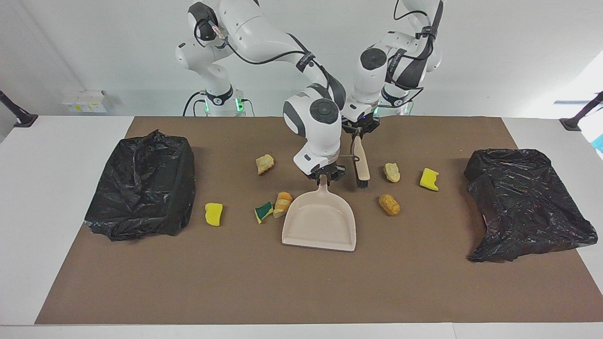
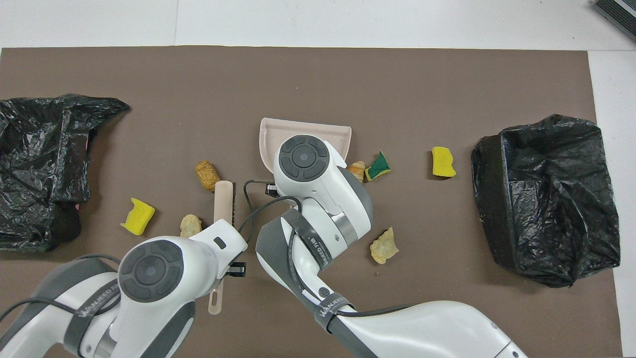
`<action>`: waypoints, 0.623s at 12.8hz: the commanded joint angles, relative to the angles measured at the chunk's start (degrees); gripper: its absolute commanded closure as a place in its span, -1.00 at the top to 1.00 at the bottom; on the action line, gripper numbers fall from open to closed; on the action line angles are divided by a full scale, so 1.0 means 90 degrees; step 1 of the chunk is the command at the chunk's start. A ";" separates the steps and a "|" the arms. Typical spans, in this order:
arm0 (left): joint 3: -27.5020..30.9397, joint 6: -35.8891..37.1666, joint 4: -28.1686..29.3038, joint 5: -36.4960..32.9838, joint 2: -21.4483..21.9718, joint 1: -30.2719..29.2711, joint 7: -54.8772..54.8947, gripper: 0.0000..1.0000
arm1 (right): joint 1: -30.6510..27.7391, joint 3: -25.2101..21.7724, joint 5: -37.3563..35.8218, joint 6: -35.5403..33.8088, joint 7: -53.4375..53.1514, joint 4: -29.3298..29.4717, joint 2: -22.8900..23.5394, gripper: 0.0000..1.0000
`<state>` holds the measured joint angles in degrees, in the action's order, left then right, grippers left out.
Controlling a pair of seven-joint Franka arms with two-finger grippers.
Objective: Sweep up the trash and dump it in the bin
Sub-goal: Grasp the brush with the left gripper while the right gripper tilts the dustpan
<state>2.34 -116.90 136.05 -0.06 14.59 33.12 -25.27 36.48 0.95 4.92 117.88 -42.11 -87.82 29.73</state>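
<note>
Several pieces of trash lie on the brown mat: a yellow sponge (image 1: 213, 213), a green-and-yellow sponge (image 1: 263, 211), an orange lump (image 1: 282, 203), beige lumps (image 1: 264, 164) (image 1: 391, 172), a brown lump (image 1: 389, 204) and another yellow sponge (image 1: 429, 179). The beige dustpan (image 1: 320, 221) lies flat mid-table. My right gripper (image 1: 324, 176) is shut on its handle. My left gripper (image 1: 360, 129) is shut on the brush (image 1: 360, 162), whose bristle end hangs low beside the dustpan handle. The black-bagged bin (image 1: 141, 188) stands at the right arm's end.
A second crumpled black bag (image 1: 527, 202) lies at the left arm's end. In the overhead view both wrists cover the grippers; the brush (image 2: 223, 199) sticks out by the brown lump (image 2: 207, 175). The orange lump lies at the dustpan's (image 2: 278, 130) side, the green sponge just beyond it.
</note>
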 commanded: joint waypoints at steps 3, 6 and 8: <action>-0.0065 0.0225 -0.0389 -0.0315 -0.0078 -0.1148 0.0853 -1.00 | -0.0039 0.0051 0.0000 -0.0031 0.1919 -0.0076 -0.0325 -1.00; -0.0065 0.0186 -0.0556 -0.0656 -0.0302 -0.1851 0.1303 -1.00 | -0.0166 0.0041 0.0098 -0.0148 0.3190 -0.0056 -0.0325 -1.00; -0.0065 0.0127 -0.0556 -0.0813 -0.0323 -0.2388 0.1586 -1.00 | -0.0205 0.0032 0.0098 -0.0314 0.4196 -0.0037 -0.0325 -1.00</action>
<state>2.41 -116.25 132.58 -5.78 12.78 15.64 -13.29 35.50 0.90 4.92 116.78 -11.48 -87.77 27.83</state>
